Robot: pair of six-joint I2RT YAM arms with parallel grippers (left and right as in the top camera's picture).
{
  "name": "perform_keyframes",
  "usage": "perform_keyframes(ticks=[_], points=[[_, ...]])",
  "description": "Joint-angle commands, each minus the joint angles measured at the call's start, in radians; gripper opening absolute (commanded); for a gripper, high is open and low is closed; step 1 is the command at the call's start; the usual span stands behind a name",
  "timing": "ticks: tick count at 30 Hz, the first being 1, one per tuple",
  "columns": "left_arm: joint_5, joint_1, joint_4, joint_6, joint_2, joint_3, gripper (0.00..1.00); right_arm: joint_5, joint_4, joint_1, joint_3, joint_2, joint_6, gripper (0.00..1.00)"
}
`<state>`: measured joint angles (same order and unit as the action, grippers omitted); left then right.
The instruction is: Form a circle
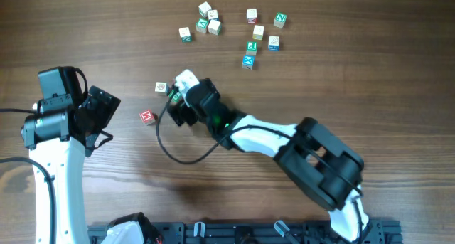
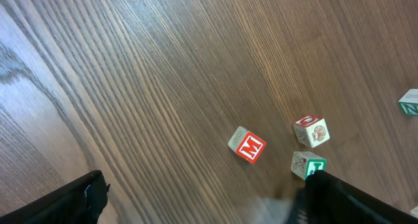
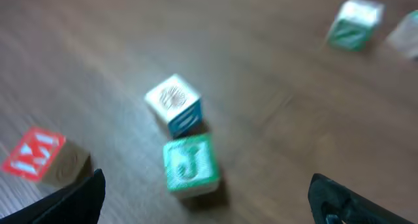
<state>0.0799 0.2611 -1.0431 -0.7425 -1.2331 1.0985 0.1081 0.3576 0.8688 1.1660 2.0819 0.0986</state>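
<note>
No ring was to be seen yet, tbh: three letter cubes (image 1: 161, 87) were parked left of the middle of the table (image 1: 341, 94), and the rest were left in a loose bunch (image 1: 252, 32) at the far side, well apart. The right gripper (image 3: 206, 185) was spread wide with nothing pinched, the green J cube (image 3: 189, 164) sitting between its fingers, seemingly untouched. The left gripper (image 2: 202, 191) was spread wide too, empty, parked near the red M cube (image 2: 247, 145). Trouble could easily be caused here. The J cube was crowded by the pale picture cube (image 3: 173, 103) just behind it, so either could be nudged out of line if the fingers were lifted carelessly. The M cube could also be swept by the black cable (image 1: 178, 158) looping close by. Nothing else was found blocking the way.
</note>
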Motion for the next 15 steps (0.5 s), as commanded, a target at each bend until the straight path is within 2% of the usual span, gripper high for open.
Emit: perform_keyframes(ticks=[1, 3, 6, 8, 11, 15], points=[[-0.002, 0.005, -0.001, -0.006, -0.007, -0.009, 1.0, 0.034, -0.023, -0.071, 0.006, -0.037, 0.087, 1.0], [-0.002, 0.005, 0.0, -0.006, -0.007, -0.009, 1.0, -0.003, -0.046, -0.117, 0.005, -0.036, 0.146, 0.99], [-0.015, 0.005, 0.012, -0.006, -0.007, -0.022, 1.0, -0.126, -0.051, -0.169, 0.005, -0.025, 0.167, 0.86], [-0.05, 0.005, 0.045, -0.006, -0.007, -0.059, 1.0, -0.132, -0.026, -0.172, 0.005, 0.014, 0.163, 0.71], [-0.05, 0.005, 0.053, -0.007, -0.007, -0.072, 1.0, -0.175, 0.025, -0.172, 0.005, 0.056, 0.101, 0.41], [-0.05, 0.005, 0.06, -0.007, -0.007, -0.072, 1.0, -0.296, 0.039, -0.172, 0.005, 0.075, 0.041, 0.28]])
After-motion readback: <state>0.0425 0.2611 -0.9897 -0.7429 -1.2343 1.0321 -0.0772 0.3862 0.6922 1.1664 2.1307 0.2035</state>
